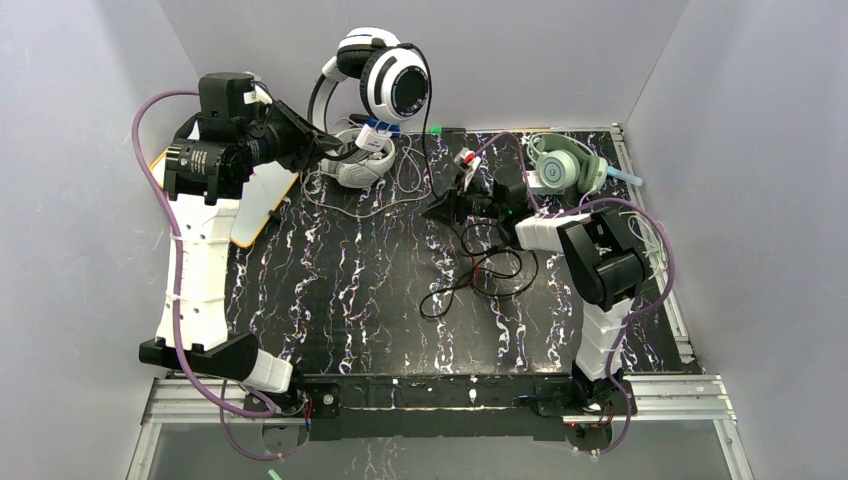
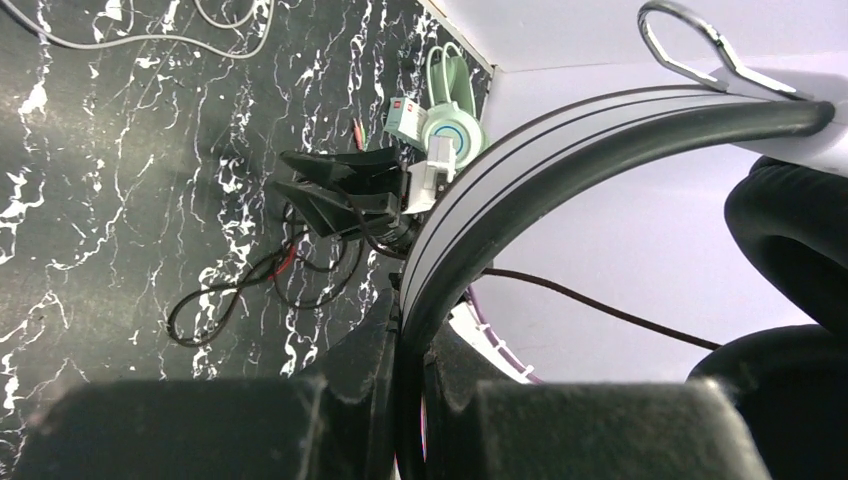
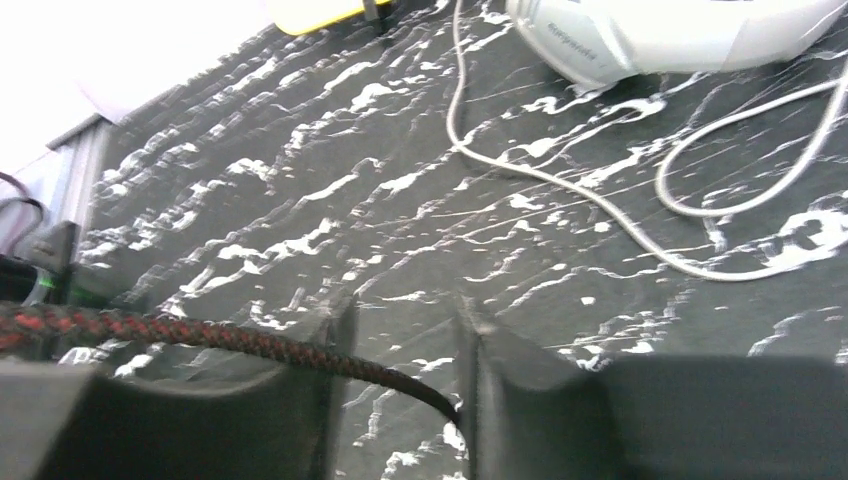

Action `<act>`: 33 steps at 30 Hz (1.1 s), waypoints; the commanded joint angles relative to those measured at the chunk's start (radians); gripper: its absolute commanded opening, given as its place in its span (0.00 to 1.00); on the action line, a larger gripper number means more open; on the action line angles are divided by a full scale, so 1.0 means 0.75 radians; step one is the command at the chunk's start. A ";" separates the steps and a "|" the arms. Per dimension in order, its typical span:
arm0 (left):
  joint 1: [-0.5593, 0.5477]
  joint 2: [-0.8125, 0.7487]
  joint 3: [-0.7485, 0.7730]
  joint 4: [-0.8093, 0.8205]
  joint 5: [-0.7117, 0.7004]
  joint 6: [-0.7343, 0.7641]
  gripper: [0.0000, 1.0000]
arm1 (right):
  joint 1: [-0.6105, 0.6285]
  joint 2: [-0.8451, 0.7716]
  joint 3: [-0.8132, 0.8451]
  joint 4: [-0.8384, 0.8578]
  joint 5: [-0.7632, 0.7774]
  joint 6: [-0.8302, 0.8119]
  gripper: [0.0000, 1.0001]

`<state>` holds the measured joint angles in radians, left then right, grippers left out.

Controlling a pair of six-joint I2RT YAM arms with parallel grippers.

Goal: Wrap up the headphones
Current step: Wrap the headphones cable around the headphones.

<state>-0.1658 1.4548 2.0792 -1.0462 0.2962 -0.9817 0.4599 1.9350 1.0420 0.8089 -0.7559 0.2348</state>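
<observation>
Left gripper [image 2: 408,345]: clenched on the headband of the black-and-white headphones [image 1: 385,78]. In my left wrist view the band is pinched between both fingers.
Black-and-white headphones: held up off the table [image 1: 350,300] at its back left, in front of the rear wall.
Black cord [image 1: 478,268]: runs down from the raised headphones and lies in loose loops near the middle of the table. A braided black-and-red stretch of it crosses the right gripper.
Right gripper [image 3: 402,320]: released. I see the two fingers standing apart, low over the table, with the cord lying across the gap and touching one finger, not pinched.
Grey headphones [image 1: 362,160]: resting on the table at the back, just below the raised pair and near the left gripper.
Grey cord [image 3: 452,90]: spread in loose curves on the table in front of the grey headphones.
Green headphones [image 1: 565,168]: lying at the back right of the table, beyond the right arm, well apart from the other two.
Board [image 1: 262,205]: white with a yellow rim, at the left edge of the table beside the left arm.
</observation>
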 commanded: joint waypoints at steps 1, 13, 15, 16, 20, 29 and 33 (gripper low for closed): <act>0.004 -0.072 -0.043 0.141 0.122 -0.074 0.00 | 0.063 0.009 0.011 0.247 -0.073 0.192 0.30; 0.004 -0.200 -0.446 0.549 0.143 -0.320 0.00 | 0.407 -0.071 -0.110 0.017 0.055 0.429 0.01; 0.002 -0.229 -0.516 0.648 0.149 -0.374 0.00 | 0.450 -0.080 -0.099 -0.082 0.075 0.419 0.01; 0.002 -0.239 -0.538 0.688 0.154 -0.389 0.00 | 0.455 -0.080 -0.093 -0.126 0.081 0.416 0.01; 0.002 -0.248 -0.552 0.736 0.122 -0.349 0.00 | 0.459 -0.122 -0.114 -0.228 0.081 0.400 0.01; -0.014 -0.216 -0.584 0.820 0.289 -0.182 0.00 | 0.382 -0.185 -0.100 -0.395 0.049 0.467 0.01; -0.082 -0.232 -0.644 0.826 0.323 -0.132 0.00 | 0.308 -0.172 -0.045 -0.402 -0.020 0.528 0.01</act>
<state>-0.1814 1.3319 1.6222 -0.5087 0.4435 -1.1213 0.7448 1.8107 0.9470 0.5480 -0.7181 0.5758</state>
